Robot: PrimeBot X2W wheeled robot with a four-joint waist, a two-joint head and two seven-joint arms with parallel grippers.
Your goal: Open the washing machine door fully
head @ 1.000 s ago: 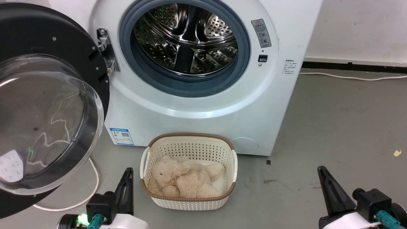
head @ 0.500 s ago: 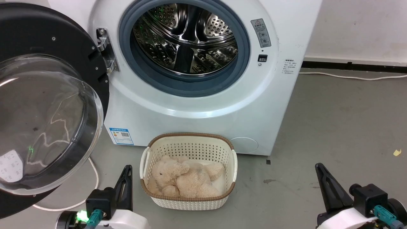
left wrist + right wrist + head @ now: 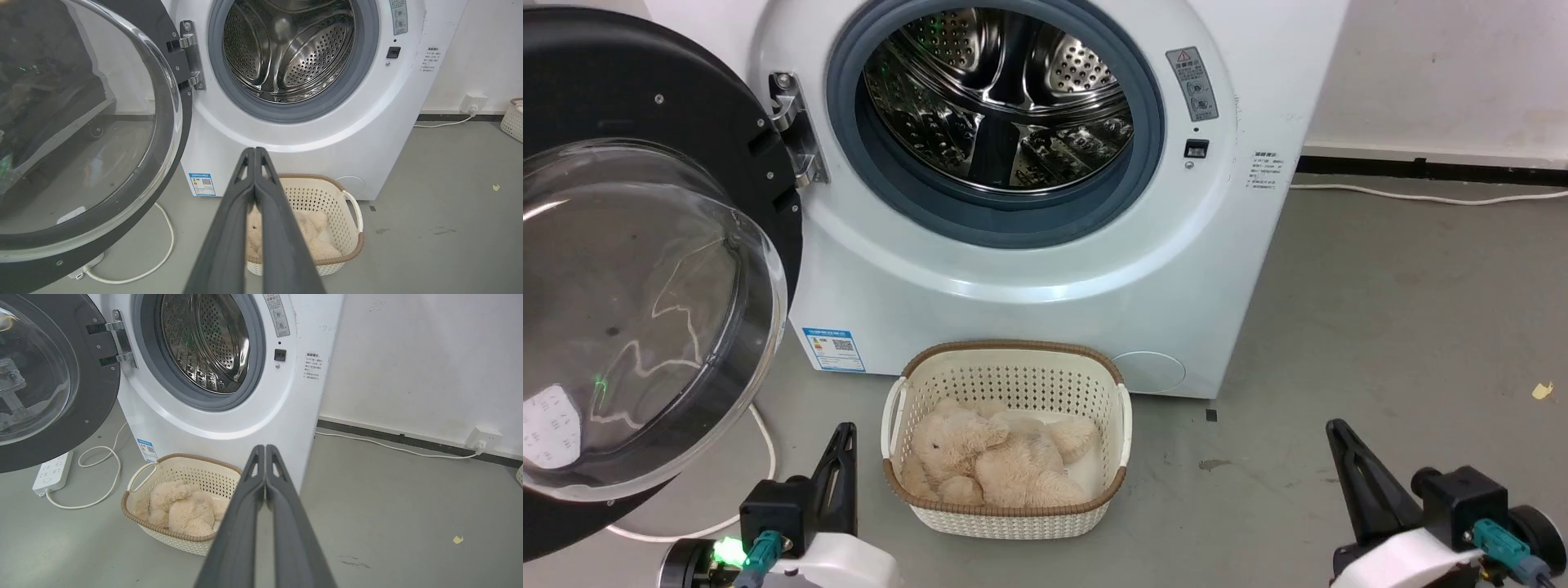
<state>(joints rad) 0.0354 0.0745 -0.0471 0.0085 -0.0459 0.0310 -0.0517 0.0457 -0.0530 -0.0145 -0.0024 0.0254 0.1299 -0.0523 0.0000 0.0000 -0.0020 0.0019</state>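
Two big things for you: the white washing machine (image 3: 1013, 278) dead ahead, and the washing machine door (image 3: 645, 278) swung wide out to its left, glass bowl bulging your way, steel drum (image 3: 1001, 98) uncovered. Just in front on the floor (image 3: 1380, 327) sits a cream basket (image 3: 1005, 347) with a beige plush toy (image 3: 988, 461) inside. Your left hand (image 3: 254, 153) and right hand (image 3: 264, 448) hang low either side of the basket, fingers pressed together, gripping nothing.

Grey floor (image 3: 1380, 286) carries the washing machine (image 3: 1029, 269), a basket (image 3: 1009, 523) just right of the left hand (image 3: 846, 433), a white cable (image 3: 83, 506) to its left
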